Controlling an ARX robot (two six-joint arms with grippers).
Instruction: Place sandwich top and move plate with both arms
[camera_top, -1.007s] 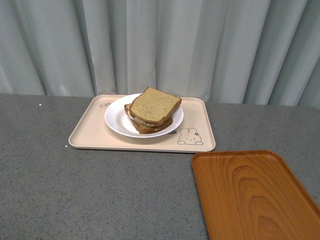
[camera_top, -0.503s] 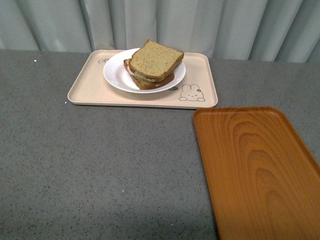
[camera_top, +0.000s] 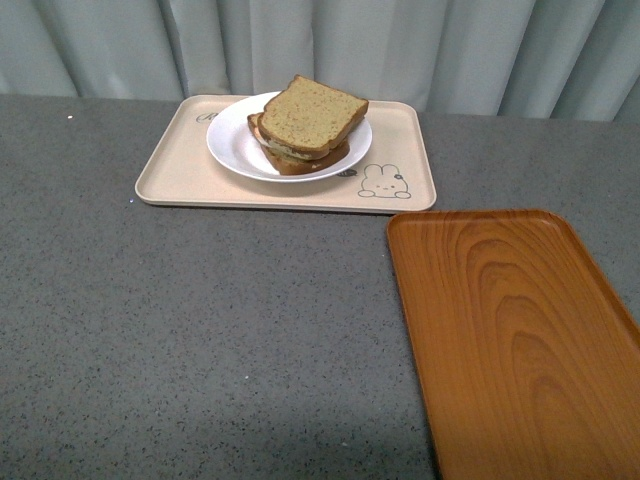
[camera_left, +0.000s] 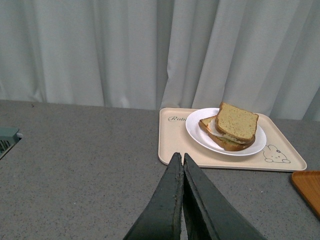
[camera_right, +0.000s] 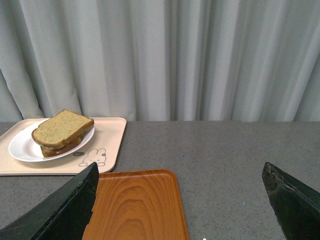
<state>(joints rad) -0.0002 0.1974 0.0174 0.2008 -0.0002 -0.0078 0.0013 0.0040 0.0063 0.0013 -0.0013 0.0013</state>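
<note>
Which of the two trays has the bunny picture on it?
The beige rectangular tray holding the round white plate has the bunny drawn in its corner. The orange-brown wood-grain tray beside it shows only wood grain and holds nothing.

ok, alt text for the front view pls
A sandwich topped with a plain bread slice sits on a white plate on a beige rabbit-print tray, far side of a grey table. An empty wood-grain tray lies near right.

The sandwich top (camera_top: 312, 113) lies on a lower slice (camera_top: 300, 160), both on the plate (camera_top: 232, 145). The plate sits on the rabbit-print tray (camera_top: 180, 175) at the back of the counter (camera_top: 200, 330), before a curtain (camera_top: 400, 45). The wood-grain tray (camera_top: 510, 330) lies nearer, to the right, just beside the rabbit-print tray's front corner.
</note>
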